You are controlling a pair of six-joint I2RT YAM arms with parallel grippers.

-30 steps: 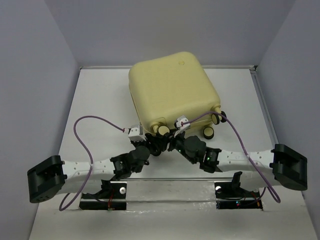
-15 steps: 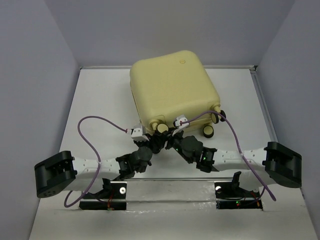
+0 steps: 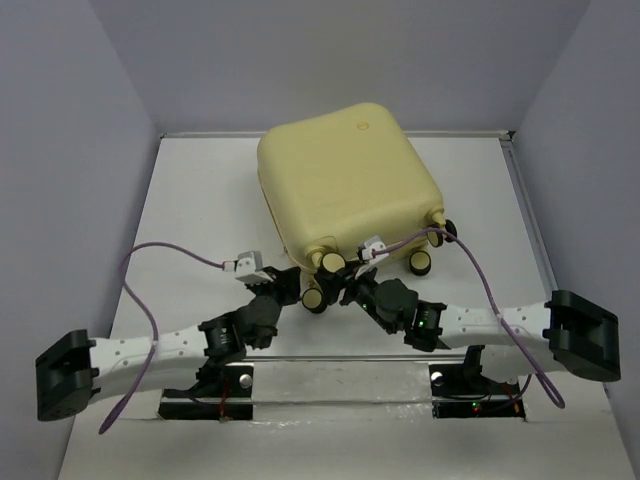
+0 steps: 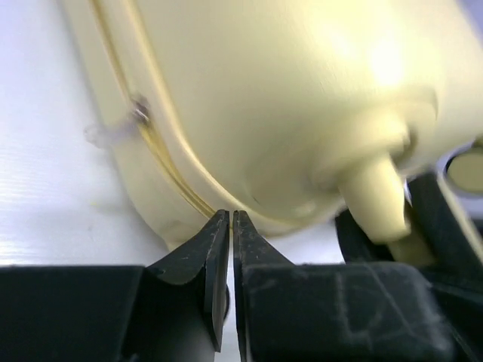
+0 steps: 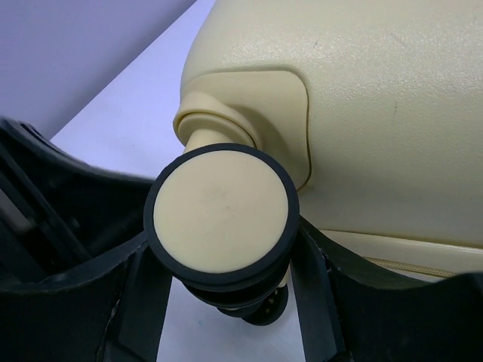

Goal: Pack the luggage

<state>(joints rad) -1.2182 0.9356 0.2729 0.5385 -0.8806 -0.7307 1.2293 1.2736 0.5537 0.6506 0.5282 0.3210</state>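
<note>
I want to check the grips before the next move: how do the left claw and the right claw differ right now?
The left claw is shut, fingers almost touching, nothing visible between them; the right claw stands wide, gripping a wheel. The left claw's tips point at the luggage's seam; the right claw's flank that wheel. Both are at the luggage's near end.

A white worktop (image 3: 200,210), faintly ribbed where the left wrist view shows it up close, spreads across the scene, with a thin raised rim (image 3: 529,210) running along its right side. Plain pale lavender-grey walls (image 3: 70,150) close it in on the left, back and right. A slim metal rail (image 3: 345,353) lies across its near edge.
</note>
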